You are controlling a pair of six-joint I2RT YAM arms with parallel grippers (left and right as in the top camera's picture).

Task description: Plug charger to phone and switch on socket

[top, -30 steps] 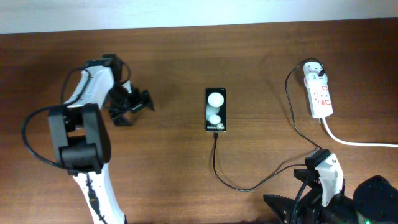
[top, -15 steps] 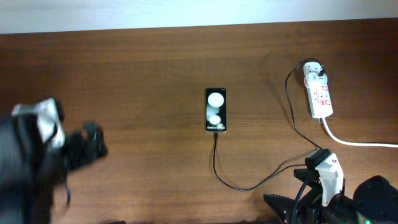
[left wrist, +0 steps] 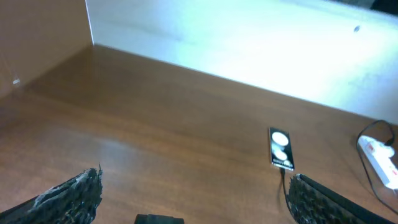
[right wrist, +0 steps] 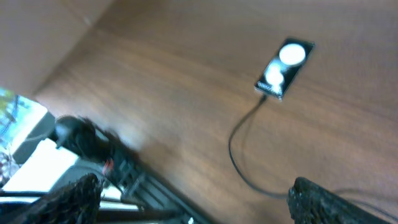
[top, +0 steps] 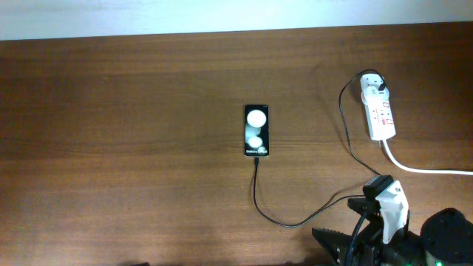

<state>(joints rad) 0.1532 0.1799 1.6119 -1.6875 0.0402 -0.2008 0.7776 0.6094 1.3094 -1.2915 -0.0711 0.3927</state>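
Note:
The black phone (top: 256, 130) lies flat at the table's middle, its two white circles facing up. The thin black charger cable (top: 275, 216) runs from the phone's lower edge, loops toward the front, then rises to the white adapter (top: 375, 83) seated at the far end of the white socket strip (top: 380, 114). The phone (left wrist: 280, 148) and the socket (left wrist: 379, 163) also show far off in the left wrist view. My left gripper (left wrist: 196, 205) is open and empty, well short of the phone. My right gripper (right wrist: 199, 205) is open and empty above the table's front edge, with the phone (right wrist: 283, 68) and cable (right wrist: 239, 158) ahead.
The socket's thick white cord (top: 425, 169) trails off to the right edge. My right arm (top: 388, 210) sits at the front right corner, close to the cable's loop. A pale wall (left wrist: 249, 43) borders the table's far side. The left arm is outside the overhead view.
My left arm has swung from the table's left part toward the front left and out of the overhead view. The right arm, phone, cable and socket have stayed put.

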